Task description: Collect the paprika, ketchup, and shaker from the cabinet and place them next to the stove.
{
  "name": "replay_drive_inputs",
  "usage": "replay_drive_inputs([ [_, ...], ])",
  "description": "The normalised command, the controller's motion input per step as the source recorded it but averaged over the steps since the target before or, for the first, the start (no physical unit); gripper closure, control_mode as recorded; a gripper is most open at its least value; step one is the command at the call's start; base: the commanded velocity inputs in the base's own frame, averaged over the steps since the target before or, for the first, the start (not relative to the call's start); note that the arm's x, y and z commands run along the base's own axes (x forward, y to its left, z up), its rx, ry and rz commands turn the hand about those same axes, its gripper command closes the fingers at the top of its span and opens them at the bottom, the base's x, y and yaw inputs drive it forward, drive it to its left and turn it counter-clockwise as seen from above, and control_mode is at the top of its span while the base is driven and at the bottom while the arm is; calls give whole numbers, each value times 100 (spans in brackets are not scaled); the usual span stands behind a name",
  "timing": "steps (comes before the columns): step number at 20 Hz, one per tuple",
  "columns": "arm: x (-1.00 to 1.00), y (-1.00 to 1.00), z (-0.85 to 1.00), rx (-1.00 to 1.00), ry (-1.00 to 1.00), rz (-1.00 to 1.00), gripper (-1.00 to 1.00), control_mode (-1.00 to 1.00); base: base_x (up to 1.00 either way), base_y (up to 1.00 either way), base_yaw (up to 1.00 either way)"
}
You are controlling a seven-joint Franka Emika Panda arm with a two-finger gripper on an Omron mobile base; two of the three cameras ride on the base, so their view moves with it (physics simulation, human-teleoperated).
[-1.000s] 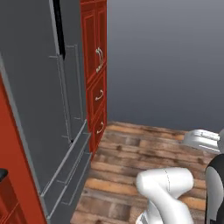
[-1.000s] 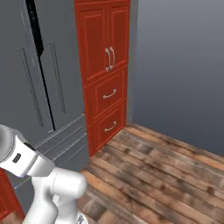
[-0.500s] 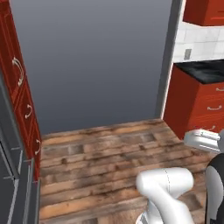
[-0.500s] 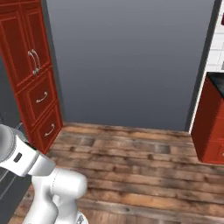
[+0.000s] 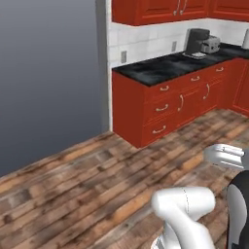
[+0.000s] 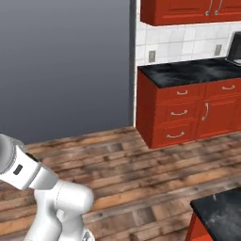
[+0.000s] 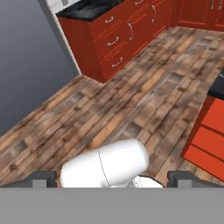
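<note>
- Fingers [image 7: 112, 178]: 2 small dark tips at the bottom corners of the hand view, set far apart, nothing between them.
- Arm [image 5: 187, 214]: smooth, glossy white, rounded segments, folded low over the floor in both base views.
- Floor [image 5: 97, 185]: worn wood planks, mixed brown and grey, long boards with visible grain.
- Island corner [image 6: 219, 212]: a black speckled top over red fronts, low right in the right base view; its red drawer fronts show at the right edge of the hand view.
- Base units [image 5: 170, 104]: glossy red, drawers and doors with short curved silver handles, standing on the floor against the wall.
- Countertop [image 5: 160, 68]: black, mottled stone-like slab, lying along the base units.
- Coffee maker [image 5: 197, 43]: dark boxy body, on the countertop's far end.
- Toaster [image 5: 211, 45]: grey metallic, rounded, just beside the coffee maker.
- Backsplash [image 6: 179, 44]: white square tiles with 2 grey outlets.
- Cabinet [image 5: 155, 9]: red raised-panel wall units above the countertop, doors closed, silver handles at the top edge.
- Wall [image 5: 48, 78]: flat, plain grey, left of the units.
</note>
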Motion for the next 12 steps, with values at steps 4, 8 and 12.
replay_drive_inputs([
  [4,0,0,0,0,0,0,-100,100,43,12,-61],
  [8,0,0,0,0,0,0,-100,100,58,43,-54],
  [12,0,0,0,0,0,0,-100,100,70,57,-50],
])
